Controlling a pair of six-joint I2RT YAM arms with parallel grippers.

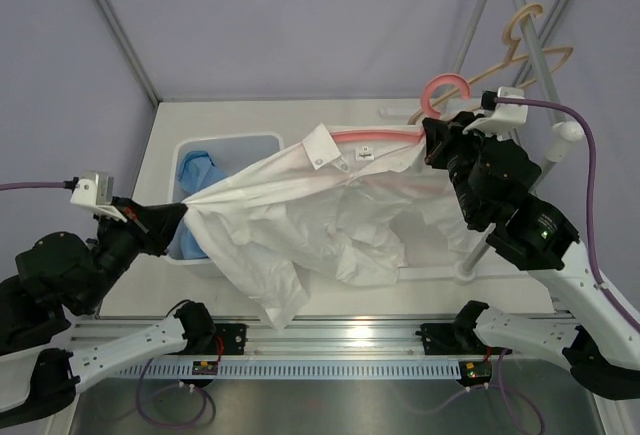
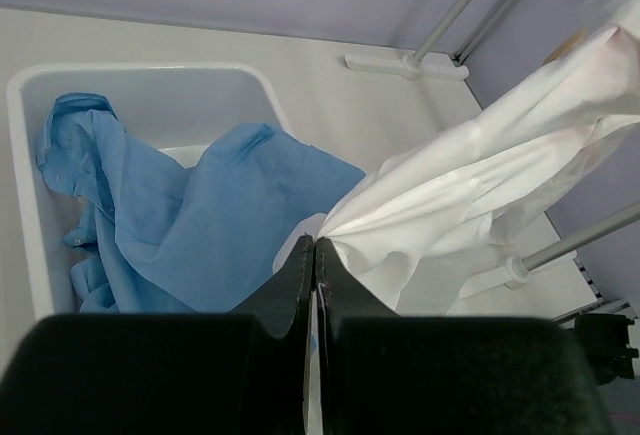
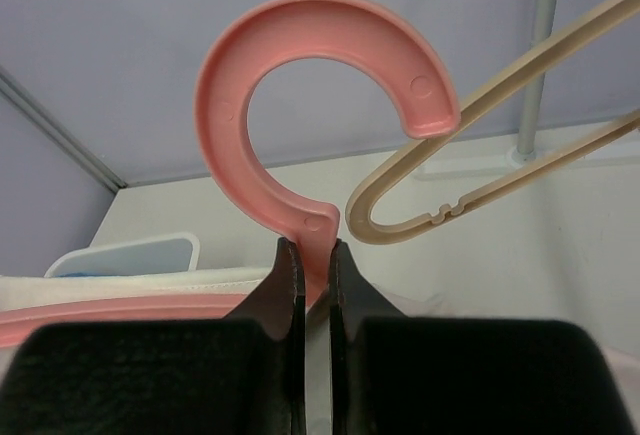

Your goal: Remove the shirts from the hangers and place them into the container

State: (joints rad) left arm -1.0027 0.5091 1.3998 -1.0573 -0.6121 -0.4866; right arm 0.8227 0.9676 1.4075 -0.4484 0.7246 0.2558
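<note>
While the left pincer [image 1: 184,214] bites on a bunched corner of the white shirt [image 1: 320,210], its two fingers are pressed tight together with nothing but cloth between them. From those fingertips the shirt pulls away taut, up and to the right, towards the other arm.

Over there the right pincer [image 1: 432,143] is closed on the neck of the pink hanger [image 1: 446,85], just under the round hook. Its fingers are almost touching, with only the thin plastic stem between them. The hook curls up above its fingertips, and the hanger's shoulder runs off to the left of them inside the shirt's collar. The shirt is on that hanger at the collar end, and its middle sags in loose folds onto the table [image 1: 300,115] between the two pincers.

Just beyond the left pincer's tips, and a little to their left, sits the tub [image 1: 232,139]. A blue shirt [image 1: 198,169] lies crumpled inside it, one flap spilling over the rim close to the fingertips.

Past the right pincer, up and to the right of the pink hook, hangs a tan hanger [image 1: 522,37]. I cannot tell whether the two hangers touch.
</note>
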